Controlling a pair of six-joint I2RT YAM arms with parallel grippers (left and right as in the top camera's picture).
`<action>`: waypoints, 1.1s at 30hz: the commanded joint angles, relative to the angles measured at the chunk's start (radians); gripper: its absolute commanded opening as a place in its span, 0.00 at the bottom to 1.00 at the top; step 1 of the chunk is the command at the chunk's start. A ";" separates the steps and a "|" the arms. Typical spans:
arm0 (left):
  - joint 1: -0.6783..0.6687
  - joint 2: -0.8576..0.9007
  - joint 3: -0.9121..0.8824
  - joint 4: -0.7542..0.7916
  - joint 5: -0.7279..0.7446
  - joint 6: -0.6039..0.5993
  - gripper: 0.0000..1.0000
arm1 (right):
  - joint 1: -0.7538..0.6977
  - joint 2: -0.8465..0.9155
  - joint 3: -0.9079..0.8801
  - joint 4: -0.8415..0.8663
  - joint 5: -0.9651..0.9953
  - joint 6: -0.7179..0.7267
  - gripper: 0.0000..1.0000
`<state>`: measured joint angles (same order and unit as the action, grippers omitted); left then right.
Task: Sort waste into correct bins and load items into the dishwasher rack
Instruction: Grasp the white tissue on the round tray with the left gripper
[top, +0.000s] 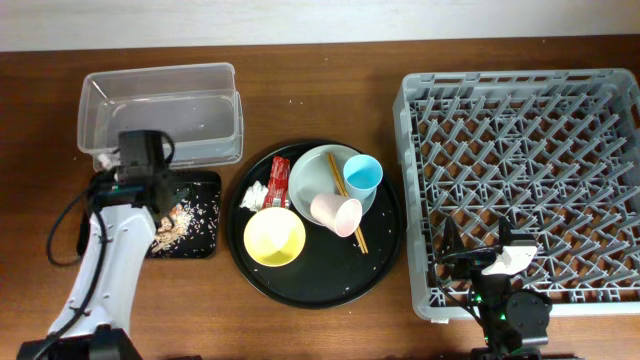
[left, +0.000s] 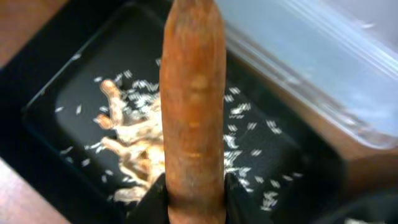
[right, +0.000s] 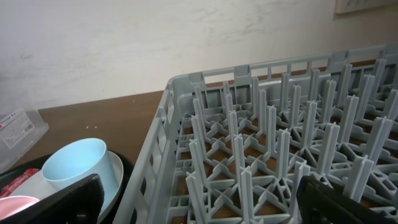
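My left gripper (left: 193, 199) is shut on the orange carrot (left: 193, 106) and holds it above the black rectangular tray (left: 68, 81), where beige food scraps (left: 134, 146) and rice lie. The clear tub (top: 160, 75) stands behind that tray (top: 190, 252). My right gripper (right: 205, 202) is open and empty over the front left corner of the grey dishwasher rack (top: 520, 90). On the round tray lie the red wrapper (top: 278, 183), white tissue (top: 255, 195), yellow bowl (top: 274, 238), grey plate (top: 315, 170), pink cup (top: 336, 212), blue cup (top: 362, 175) and chopsticks (top: 355, 235).
The large round black tray (top: 320, 285) sits between the bins and the rack. The brown table runs to a pale wall at the back. The left arm's cable loops over the table left of the black rectangular tray.
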<state>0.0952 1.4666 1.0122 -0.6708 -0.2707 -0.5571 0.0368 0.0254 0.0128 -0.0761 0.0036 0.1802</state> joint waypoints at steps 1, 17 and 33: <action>0.074 -0.008 -0.102 0.082 -0.011 -0.027 0.06 | -0.005 -0.004 -0.007 -0.003 0.008 0.001 0.98; 0.104 -0.048 -0.219 0.260 0.219 0.039 0.55 | -0.005 -0.004 -0.007 -0.003 0.008 0.001 0.98; -0.385 0.072 -0.219 0.338 0.364 0.214 0.01 | -0.005 -0.004 -0.007 -0.003 0.008 0.001 0.98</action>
<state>-0.2703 1.5318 0.7853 -0.3393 0.0868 -0.3550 0.0368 0.0254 0.0128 -0.0761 0.0036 0.1810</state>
